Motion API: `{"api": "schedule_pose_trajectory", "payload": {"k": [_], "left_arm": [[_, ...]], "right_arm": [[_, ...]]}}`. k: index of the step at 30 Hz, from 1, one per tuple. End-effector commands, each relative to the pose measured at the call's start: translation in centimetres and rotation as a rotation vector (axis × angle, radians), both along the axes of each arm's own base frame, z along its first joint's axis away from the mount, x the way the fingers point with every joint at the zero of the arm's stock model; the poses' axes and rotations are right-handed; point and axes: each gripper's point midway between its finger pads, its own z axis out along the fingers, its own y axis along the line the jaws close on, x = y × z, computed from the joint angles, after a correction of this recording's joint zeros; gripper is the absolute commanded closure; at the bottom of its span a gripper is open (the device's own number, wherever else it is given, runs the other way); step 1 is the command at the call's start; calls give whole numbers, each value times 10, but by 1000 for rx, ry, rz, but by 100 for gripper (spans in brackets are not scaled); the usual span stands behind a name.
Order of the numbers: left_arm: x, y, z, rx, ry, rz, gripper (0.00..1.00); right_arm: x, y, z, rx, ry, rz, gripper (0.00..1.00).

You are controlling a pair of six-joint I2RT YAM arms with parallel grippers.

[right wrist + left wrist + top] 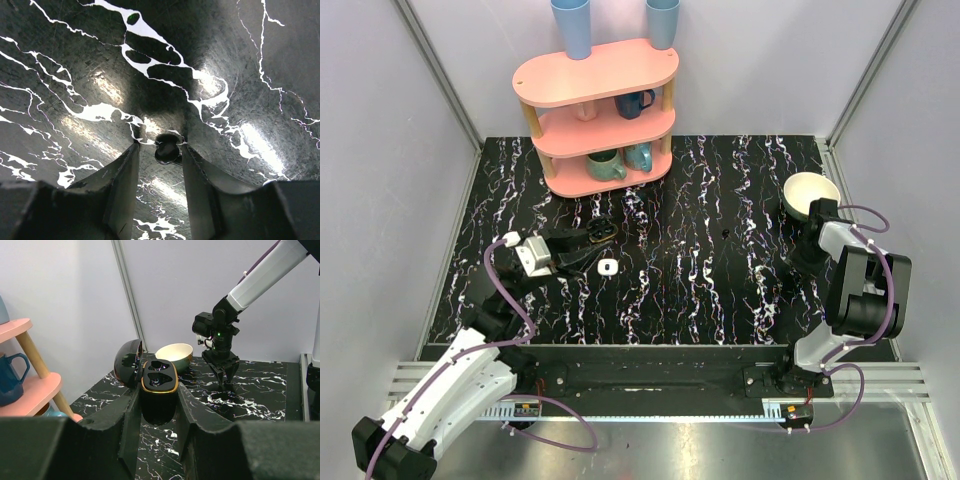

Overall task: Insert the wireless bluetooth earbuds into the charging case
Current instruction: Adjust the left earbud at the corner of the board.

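- One earbud: tiny, dark, glossy, a round bulb w/ a smaller nub. It lies on the black marbled table (720,300), right side, near the bowl (810,192).
- Its long axis seems to run bulb-to-nub, slanting toward one finger in my right wrist view. It is too small to be sure.
- My right gripper (160,146) points down at the table. Its jaws stand apart on either side of the earbud, w/ a gap showing on one side, so no grip.
- My left gripper (158,412) is clamped on the case (159,376), holding it above the table's left side.
- Case: black w/ a gold rim, and its opening faces up. The lid is hinged back to the left in my left wrist view. Its 2 wells sit one behind the other along that view, both empty.
- White piece (607,267): small, w/ a dark centre, on the table just beside the case. Can't tell what it is.
- Counts: 2 earbuds seen, 1 case, 1 white piece, 1 bowl.
- Pink shelf (595,75): 3 tiers at the back left. 2 light-blue cups on top, 1 dark-blue mug in the middle, 2 teal mugs at the bottom.
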Motion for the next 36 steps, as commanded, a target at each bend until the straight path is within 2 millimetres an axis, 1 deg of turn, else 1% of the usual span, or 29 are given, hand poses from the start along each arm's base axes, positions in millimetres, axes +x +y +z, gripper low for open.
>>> {"api": "schedule_pose_trajectory", "payload": {"k": [1, 7, 8, 10, 11, 19, 24, 27, 28, 33, 34, 36], "left_arm": [[-6, -1, 20, -12, -72, -18, 100], [-6, -2, 19, -10, -69, -25, 100], [-7, -2, 20, -11, -71, -27, 100], [-6, -2, 20, -12, -70, -25, 100], [-7, -2, 20, -13, -72, -25, 100], [-7, -2, 21, -13, -74, -26, 100], [-6, -2, 20, -11, -72, -26, 100], [-6, -2, 20, -12, -69, -27, 100], [-6, -2, 20, -14, -69, -26, 100], [-7, -1, 21, -18, -73, -25, 100], [-7, -1, 21, -19, -73, -24, 100], [-7, -1, 21, -15, -72, -26, 100]], "right_arm": [[7, -7, 1, -23, -6, 7, 55], [7, -8, 2, -30, -8, 7, 57], [7, -8, 2, -30, -8, 8, 59], [7, -8, 1, -29, -7, 9, 66], [7, -8, 1, -28, -7, 9, 66], [8, -6, 4, -20, -17, 11, 66], [8, -3, 7, -7, -33, 4, 68], [12, 4, 9, 31, -65, -27, 68], [18, 12, 14, 74, -107, -28, 68], [24, 33, 13, 193, -200, -147, 67], [25, 38, 10, 224, -217, -170, 67], [24, 40, 11, 236, -233, -189, 67]]}}
